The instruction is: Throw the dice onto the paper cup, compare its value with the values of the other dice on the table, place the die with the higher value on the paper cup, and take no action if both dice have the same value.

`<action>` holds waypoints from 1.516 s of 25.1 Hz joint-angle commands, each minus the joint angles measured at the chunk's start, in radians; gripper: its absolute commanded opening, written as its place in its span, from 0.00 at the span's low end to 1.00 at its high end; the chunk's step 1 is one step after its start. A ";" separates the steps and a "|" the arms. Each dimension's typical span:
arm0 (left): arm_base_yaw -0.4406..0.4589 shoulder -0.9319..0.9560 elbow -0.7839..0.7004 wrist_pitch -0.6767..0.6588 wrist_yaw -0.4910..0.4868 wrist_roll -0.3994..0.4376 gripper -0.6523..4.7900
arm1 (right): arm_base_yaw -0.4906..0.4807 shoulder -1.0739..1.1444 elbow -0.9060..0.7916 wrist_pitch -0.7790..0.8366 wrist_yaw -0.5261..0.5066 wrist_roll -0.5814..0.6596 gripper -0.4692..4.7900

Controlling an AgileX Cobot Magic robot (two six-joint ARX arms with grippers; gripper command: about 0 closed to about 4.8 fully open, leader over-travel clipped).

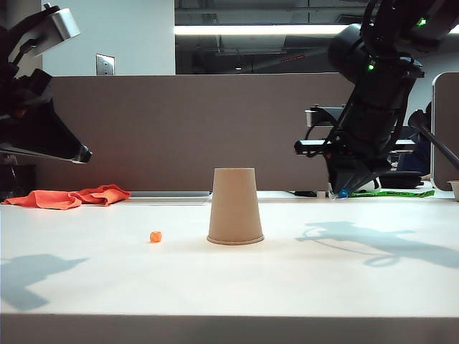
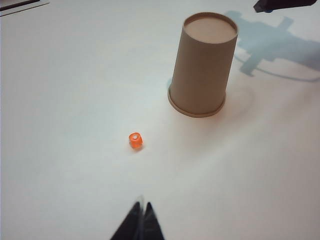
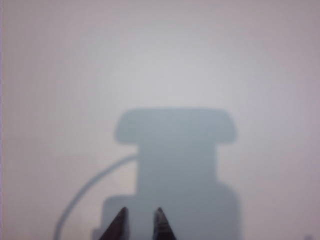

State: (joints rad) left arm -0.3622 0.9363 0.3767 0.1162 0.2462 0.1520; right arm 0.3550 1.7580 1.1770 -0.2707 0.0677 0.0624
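The tan paper cup (image 1: pixel 234 206) (image 2: pixel 205 65) stands upside down, rim on the white table (image 1: pixel 323 279). A tiny orange die (image 1: pixel 155 236) (image 2: pixel 135 140) lies on the table a little to the cup's left. My right gripper (image 1: pixel 341 192) (image 3: pixel 140 212) hangs well above the table to the right of the cup, with the blue die (image 1: pixel 343 193) showing at its tips. In the right wrist view the tips stand slightly apart over bare table and the die is hidden. My left gripper (image 1: pixel 84 154) (image 2: pixel 142 205) is shut and empty, raised at the far left.
An orange cloth (image 1: pixel 68 197) lies at the table's back left. A green strip (image 1: pixel 394 193) and a small white container (image 1: pixel 453 188) sit at the back right. A brown partition (image 1: pixel 179 129) runs behind the table.
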 commanded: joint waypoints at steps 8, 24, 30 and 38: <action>-0.002 -0.002 0.004 0.011 0.002 -0.004 0.11 | 0.000 -0.005 0.002 0.013 -0.026 -0.014 0.32; -0.002 -0.002 0.004 0.011 0.002 -0.007 0.11 | 0.001 -0.039 0.006 -0.015 -0.026 -0.010 0.31; -0.002 -0.002 0.004 0.011 0.002 -0.007 0.11 | 0.002 -0.122 0.005 -0.156 -0.026 -0.010 0.08; -0.002 -0.002 0.004 0.012 0.001 -0.006 0.11 | 0.024 -0.354 0.004 -0.549 -0.190 -0.015 0.08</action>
State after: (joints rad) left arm -0.3622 0.9363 0.3767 0.1158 0.2459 0.1448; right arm 0.3653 1.4204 1.1786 -0.7403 -0.0975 0.0513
